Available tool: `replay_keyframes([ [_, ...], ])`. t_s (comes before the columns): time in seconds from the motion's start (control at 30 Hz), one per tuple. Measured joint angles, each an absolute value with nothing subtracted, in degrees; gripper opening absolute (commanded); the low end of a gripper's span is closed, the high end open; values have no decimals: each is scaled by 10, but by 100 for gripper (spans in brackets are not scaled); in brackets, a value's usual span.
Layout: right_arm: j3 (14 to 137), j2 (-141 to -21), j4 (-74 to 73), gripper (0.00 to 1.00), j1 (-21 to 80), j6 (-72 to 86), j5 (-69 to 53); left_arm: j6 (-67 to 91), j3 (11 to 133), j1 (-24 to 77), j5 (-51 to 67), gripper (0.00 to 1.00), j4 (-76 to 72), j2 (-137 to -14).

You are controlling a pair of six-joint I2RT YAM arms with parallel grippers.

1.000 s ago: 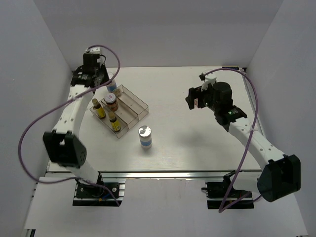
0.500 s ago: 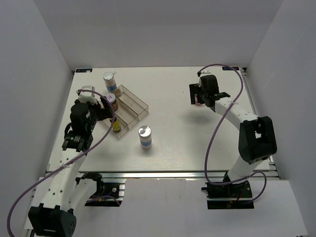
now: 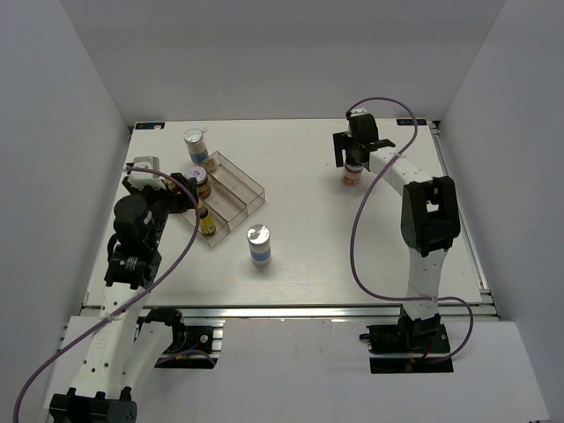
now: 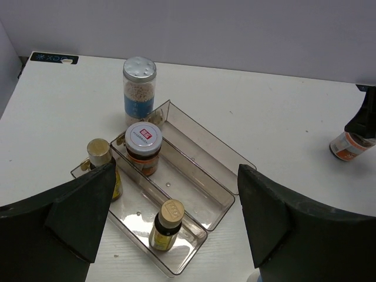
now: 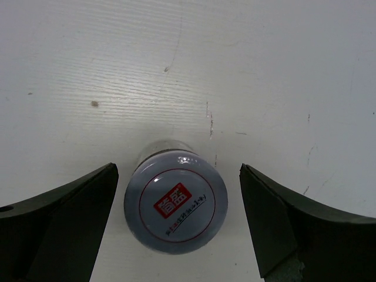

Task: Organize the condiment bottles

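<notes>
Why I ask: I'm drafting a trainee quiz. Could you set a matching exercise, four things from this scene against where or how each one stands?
Things
1. slim yellow bottles
2. silver-lidded jars
3. right gripper
4. left gripper

States
A. jaws open either side of a squat pale-lidded jar on the table
B. jaws open, gripping nothing, its camera looking at the clear tray
C. upright inside the clear tray
D. upright on the table, outside the tray

Pairs: 1-C, 2-D, 3-A, 4-B.
</notes>
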State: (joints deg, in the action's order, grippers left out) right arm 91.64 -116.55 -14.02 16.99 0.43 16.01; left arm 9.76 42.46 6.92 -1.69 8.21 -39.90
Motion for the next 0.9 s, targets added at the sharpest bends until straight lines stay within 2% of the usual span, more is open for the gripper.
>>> replay_keyframes([
  [0.3, 932, -1194, -171, 87, 153, 11, 137, 94, 419, 69, -22, 94, 77, -399],
  [0.53, 928, -1194, -166, 68, 137, 10, 97, 92, 417, 69, -28, 94, 77, -403],
  [0.63, 927, -1194, -163, 52, 134, 10, 83, 90, 417, 69, -32, 94, 77, -404],
  [0.67, 926, -1194, -161, 40, 133, 10, 81, 90, 417, 69, -35, 94, 77, -404],
  [0.73, 923, -1193, -155, 28, 132, 3, 72, 90, 417, 69, -38, 94, 77, -404],
  [0.77, 921, -1193, -151, 17, 131, -3, 67, 90, 417, 69, -39, 94, 77, -404],
  [0.8, 918, -1191, -149, 10, 131, -10, 60, 90, 417, 69, -40, 94, 77, -404],
  [0.87, 905, -1181, -144, 0, 130, -32, 36, 89, 417, 69, -41, 94, 77, -403],
  [0.9, 895, -1174, -144, 0, 130, -42, 20, 89, 417, 69, -41, 94, 77, -403],
])
